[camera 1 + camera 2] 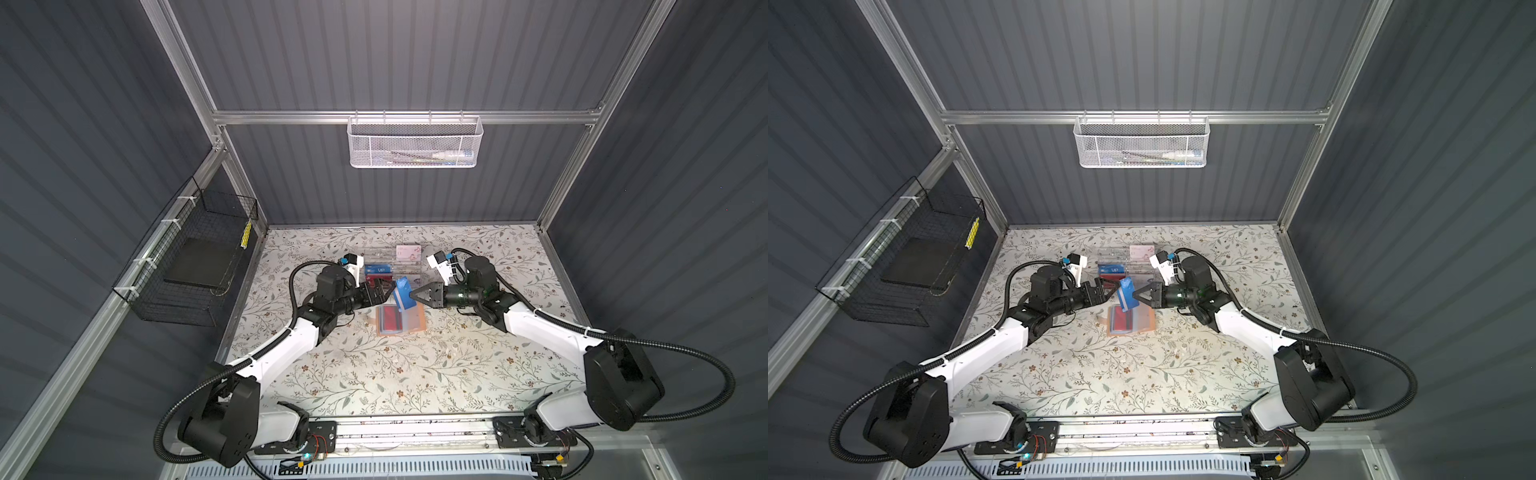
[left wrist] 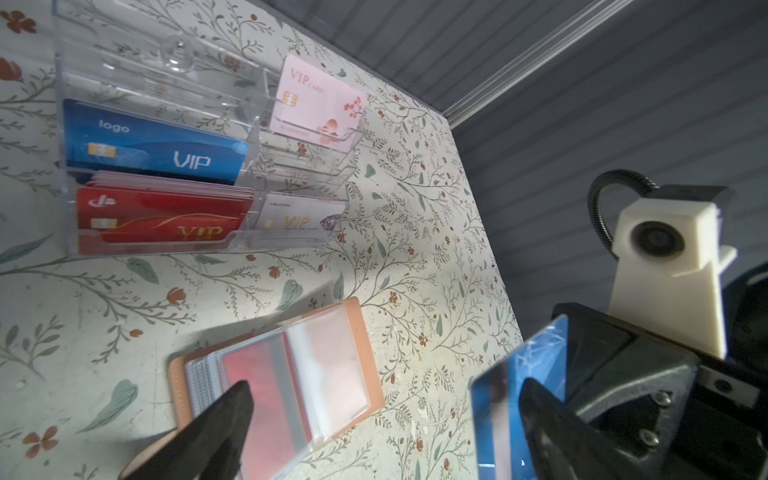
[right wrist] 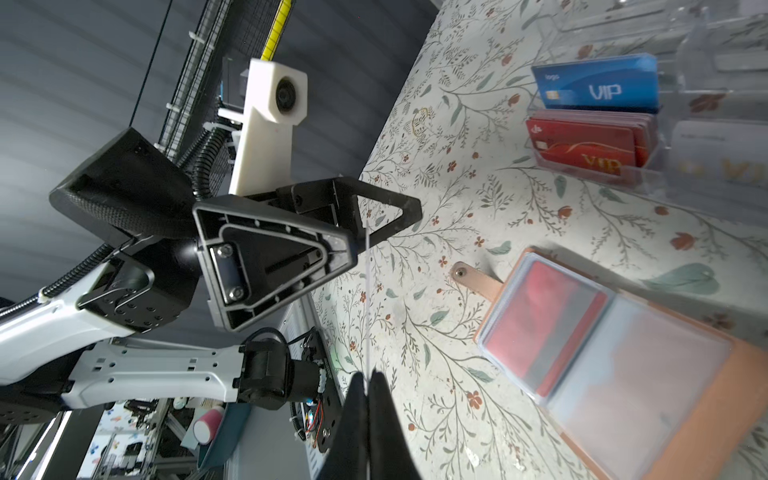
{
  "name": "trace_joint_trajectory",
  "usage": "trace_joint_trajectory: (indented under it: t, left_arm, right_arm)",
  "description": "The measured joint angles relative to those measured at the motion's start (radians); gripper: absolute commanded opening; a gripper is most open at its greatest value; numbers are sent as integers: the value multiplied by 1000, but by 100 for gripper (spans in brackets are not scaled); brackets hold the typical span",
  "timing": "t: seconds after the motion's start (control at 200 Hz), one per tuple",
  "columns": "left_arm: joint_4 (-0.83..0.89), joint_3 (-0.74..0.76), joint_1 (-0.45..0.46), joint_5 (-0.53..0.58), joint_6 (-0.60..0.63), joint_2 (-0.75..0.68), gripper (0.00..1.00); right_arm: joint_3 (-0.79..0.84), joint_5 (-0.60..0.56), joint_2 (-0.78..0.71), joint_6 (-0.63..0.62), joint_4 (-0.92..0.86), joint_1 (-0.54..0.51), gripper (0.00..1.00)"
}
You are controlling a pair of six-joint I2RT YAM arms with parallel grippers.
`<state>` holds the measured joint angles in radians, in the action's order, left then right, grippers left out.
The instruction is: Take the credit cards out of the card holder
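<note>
The floral-patterned table [image 1: 374,374] carries everything. Toward its back stands a clear acrylic box [image 1: 409,272] with several compartments. In the left wrist view it holds a stack of blue VIP cards [image 2: 153,145], a stack of red VIP cards [image 2: 166,216], a pink card [image 2: 320,104] and a white card [image 2: 299,218].

In front of the box, near the middle of the table, the tan card holder [image 1: 419,322] lies open and flat with its clear sleeve pages facing up. A red card [image 1: 390,318] sits inside the sleeve on the left-hand page; the right wrist view shows a dark stripe along it [image 3: 536,316]. The sleeve on the other page looks empty.

Above the holder's back edge the two arms meet. The left pincer [image 1: 386,291] stands wide open and holds nothing. The right pincer [image 1: 412,294] is clamped tight on a blue card [image 1: 402,297], which hangs in the air clear of the holder and is tilted in both top views. Seen edge-on from the right wrist [image 3: 368,291], the card's free end reaches in between the left pincer's spread fingers [image 3: 409,208]. Whether it touches either one, I cannot tell.
</note>
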<state>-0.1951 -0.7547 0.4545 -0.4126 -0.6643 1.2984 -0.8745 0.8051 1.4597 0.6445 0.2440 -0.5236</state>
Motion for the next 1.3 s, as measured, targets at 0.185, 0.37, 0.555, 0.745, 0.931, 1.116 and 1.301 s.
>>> trace_joint_trajectory:
  t: [0.185,0.37,0.555,0.745,0.931,1.116,1.301]
  left_arm:
    - [-85,18,0,-55,2,-11,93]
    - [-137,27,0,-91,0,-2,92]
    - [-197,27,0,-117,-18,45,87]
    - [-257,31,0,-135,-49,90,78]
    - [-303,31,0,-142,-76,95,66]
    - [-360,31,0,-155,-100,123,53]
    - [-378,31,3,-163,-118,154,45]
  right_arm:
    - [-41,65,67,-26,-46,0,0]
    - [-63,98,110,-23,-52,18,0]
    - [-70,119,142,6,2,39,0]
    - [-70,144,167,56,86,46,0]
    - [-69,166,194,115,174,63,0]
    - [-55,188,216,183,283,86,0]
    - [-47,212,242,233,356,96,0]
